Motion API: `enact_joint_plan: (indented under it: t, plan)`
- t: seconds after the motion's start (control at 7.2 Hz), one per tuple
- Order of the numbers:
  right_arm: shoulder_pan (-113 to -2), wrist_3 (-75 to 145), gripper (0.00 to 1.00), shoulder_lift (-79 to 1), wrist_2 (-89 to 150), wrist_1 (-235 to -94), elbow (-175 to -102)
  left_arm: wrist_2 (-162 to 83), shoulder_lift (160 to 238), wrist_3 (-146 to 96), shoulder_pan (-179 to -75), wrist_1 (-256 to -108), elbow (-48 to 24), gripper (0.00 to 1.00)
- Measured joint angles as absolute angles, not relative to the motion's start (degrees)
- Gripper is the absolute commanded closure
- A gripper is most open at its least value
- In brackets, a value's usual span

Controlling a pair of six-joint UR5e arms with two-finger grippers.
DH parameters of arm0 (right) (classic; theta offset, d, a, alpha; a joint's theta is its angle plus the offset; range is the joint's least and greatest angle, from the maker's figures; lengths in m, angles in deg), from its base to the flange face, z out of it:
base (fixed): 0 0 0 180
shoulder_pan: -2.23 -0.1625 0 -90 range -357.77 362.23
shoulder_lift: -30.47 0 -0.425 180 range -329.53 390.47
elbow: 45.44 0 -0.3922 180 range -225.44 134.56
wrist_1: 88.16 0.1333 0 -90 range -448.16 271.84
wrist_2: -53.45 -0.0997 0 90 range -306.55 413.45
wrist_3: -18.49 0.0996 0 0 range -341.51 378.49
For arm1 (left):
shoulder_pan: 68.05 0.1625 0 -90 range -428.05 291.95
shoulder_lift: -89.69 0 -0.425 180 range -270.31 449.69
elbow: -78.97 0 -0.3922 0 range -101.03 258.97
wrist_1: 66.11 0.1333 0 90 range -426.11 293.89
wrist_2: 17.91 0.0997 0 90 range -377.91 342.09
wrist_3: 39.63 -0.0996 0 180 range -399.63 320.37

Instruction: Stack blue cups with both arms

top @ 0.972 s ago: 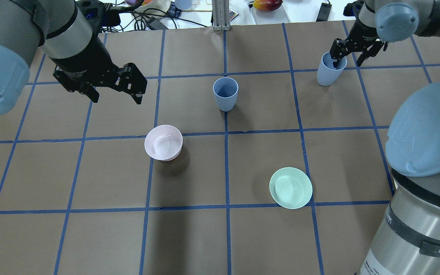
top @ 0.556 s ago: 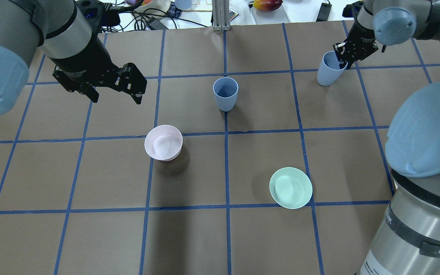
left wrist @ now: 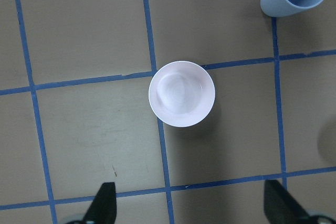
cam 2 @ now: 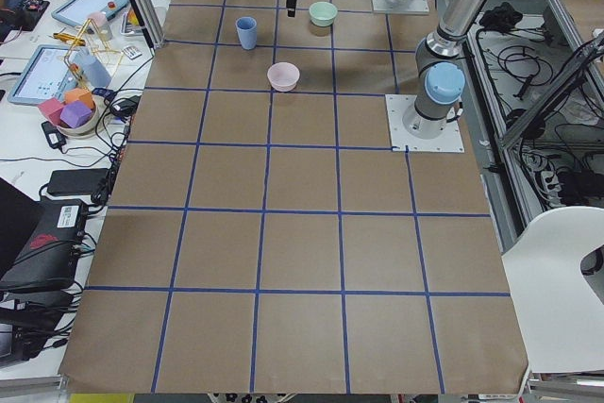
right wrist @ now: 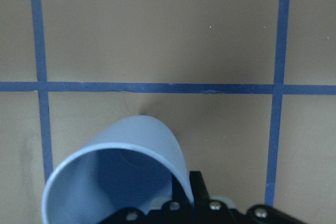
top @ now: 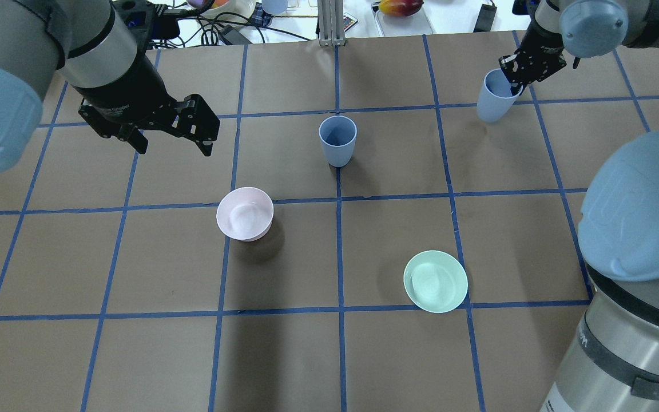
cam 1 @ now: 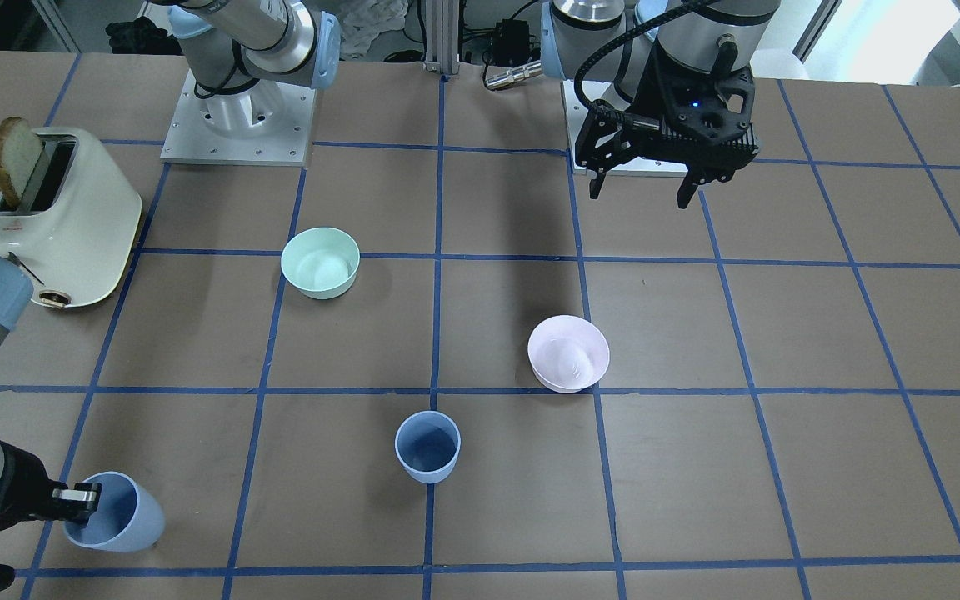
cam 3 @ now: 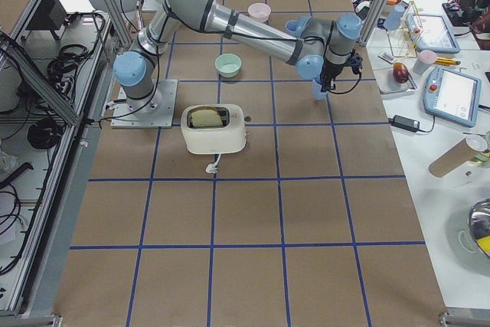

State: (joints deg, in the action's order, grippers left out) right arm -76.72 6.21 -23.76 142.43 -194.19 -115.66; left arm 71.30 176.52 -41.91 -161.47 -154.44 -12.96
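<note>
While the right gripper [top: 513, 84] is clamped on just one wall of the far cup [top: 491, 104], one finger inside the rim and one outside, you are trusting a thin pinch on smooth, tapered plastic. The cup hangs tilted from that pinch, mouth leaning away from upright. From these angles I cannot say for sure whether its base is clear of the table near the far right corner.

Your first risk is that the cup swings or slips in the grip if you move briskly. A one-wall hold lets it pivot, and a drop out there leaves it rolling towards the table edge.

The second risk is at the centre cup [top: 338, 140], which stands upright and alone on a tape line, with nothing holding it. Bring a tilted cup down on it and the rounded base is likely to catch the rim and tip it over instead of seating inside. Level the carried cup first.

The left gripper [top: 175, 146] hovers with its jaws wide apart and empty, well apart from the centre cup and looking down on the pink bowl [top: 245, 213]. If you send it in to steady the centre cup, watch that the bowl is not swept aside, and that both arms do not meet over the same square.
</note>
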Motion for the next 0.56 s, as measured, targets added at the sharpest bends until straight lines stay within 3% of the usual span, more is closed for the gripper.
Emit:
enact_joint_plan:
  t: [0.56]
  plan:
    - [-91.62, 20.09, 1.0, -32.52, 142.62, -189.0, -117.33, 71.28, 176.52, -41.91, -161.43, -154.44, -12.96, 0.0]
